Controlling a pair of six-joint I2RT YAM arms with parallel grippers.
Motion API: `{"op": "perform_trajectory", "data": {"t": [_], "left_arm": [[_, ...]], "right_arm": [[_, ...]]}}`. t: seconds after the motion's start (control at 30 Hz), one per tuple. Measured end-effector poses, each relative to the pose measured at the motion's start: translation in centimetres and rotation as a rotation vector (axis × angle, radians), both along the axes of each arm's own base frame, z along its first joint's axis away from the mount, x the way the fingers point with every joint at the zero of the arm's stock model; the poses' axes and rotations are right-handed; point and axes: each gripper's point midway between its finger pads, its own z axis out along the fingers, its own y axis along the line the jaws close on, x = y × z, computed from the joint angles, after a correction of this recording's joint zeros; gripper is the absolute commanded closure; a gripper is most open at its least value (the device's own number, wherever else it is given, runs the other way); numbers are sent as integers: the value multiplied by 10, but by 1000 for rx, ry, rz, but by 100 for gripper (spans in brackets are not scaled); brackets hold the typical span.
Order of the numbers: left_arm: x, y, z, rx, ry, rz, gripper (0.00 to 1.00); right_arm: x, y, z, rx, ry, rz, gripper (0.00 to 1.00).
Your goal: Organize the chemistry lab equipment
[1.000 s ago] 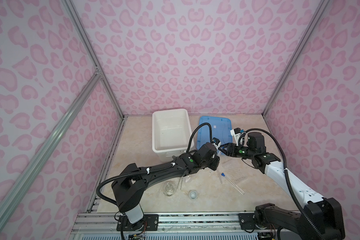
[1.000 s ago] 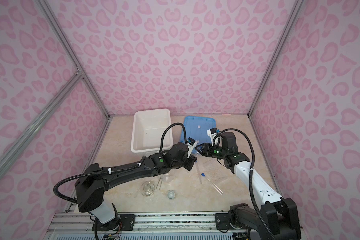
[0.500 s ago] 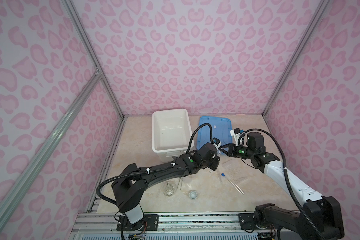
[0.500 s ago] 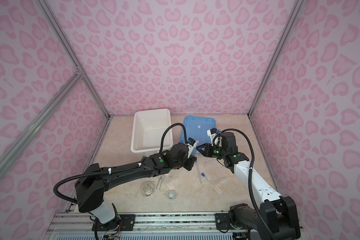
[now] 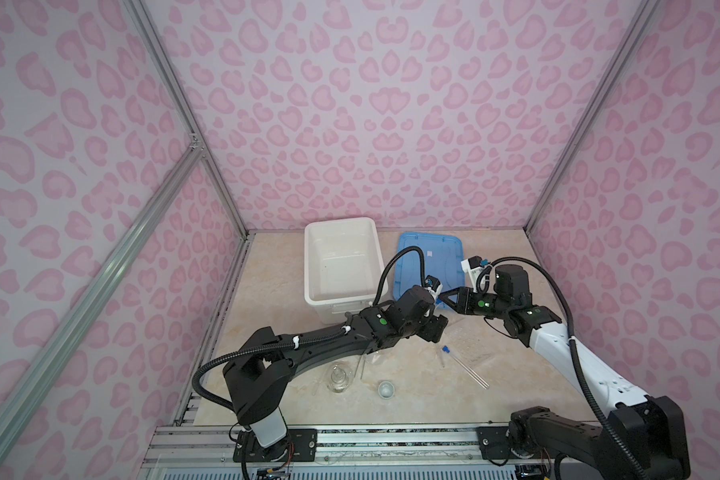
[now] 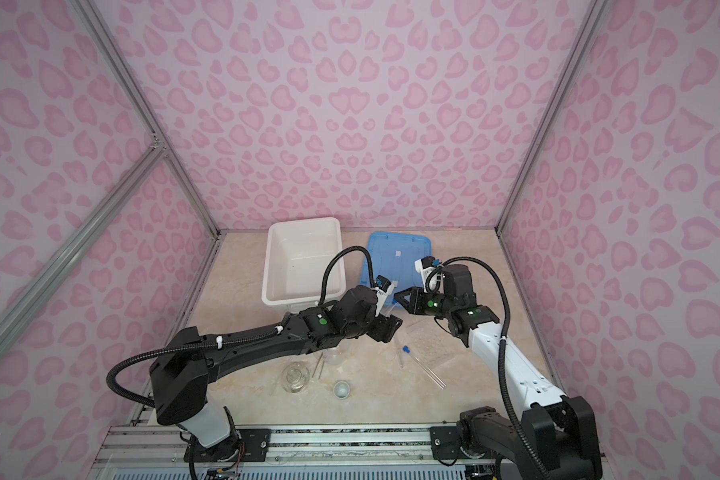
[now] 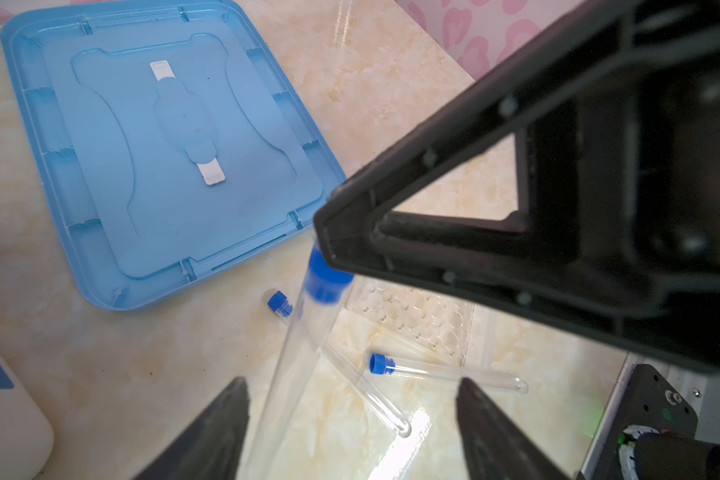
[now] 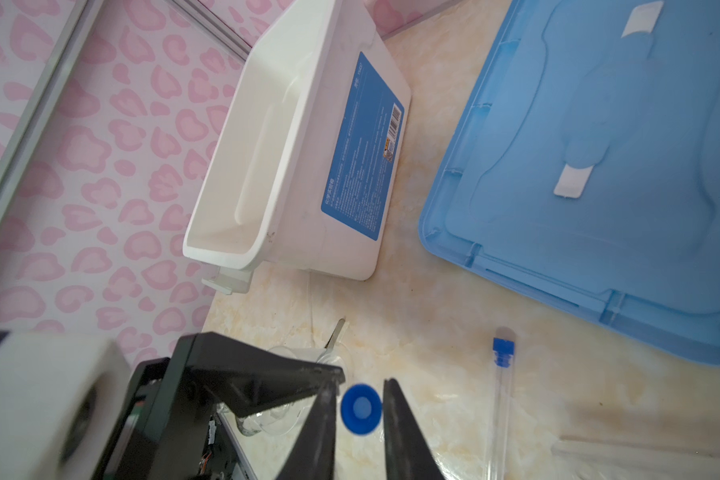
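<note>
Only the left wrist view shows the left gripper (image 7: pixel 352 380) spread wide, its fingers clear of the test tube (image 7: pixel 292 365) between them. The right wrist view shows the right gripper (image 8: pixel 360 384) pinching its blue cap (image 8: pixel 361 409). Long and clear, the test tube hangs beside the blue lid's (image 7: pixel 163 145) near edge.

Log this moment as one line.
left gripper: open, astride test tube | right gripper: shut on test tube's blue cap | two other tubes: lying on table near rack
</note>
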Motion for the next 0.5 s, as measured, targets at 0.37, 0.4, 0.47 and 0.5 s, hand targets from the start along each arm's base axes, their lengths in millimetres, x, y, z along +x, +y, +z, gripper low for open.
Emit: {"op": "perform_trajectory", "data": {"t": [0.37,0.4,0.47,0.5], "left_arm": [[31,18,-26,34,62,99,19],[31,17,-30,57,57,82,23],[31,14,-36,93,44,39,24],[30,11,-40,108,41,1,24]], "right_arm": [[5,-33,-18,-111,-34,-130,78],[6,-38,-20,-120,-30,-144,78],[5,-41,-25,-131,-21,-145,77],[5,-41,-26,-135,-20,-142,77]]}}
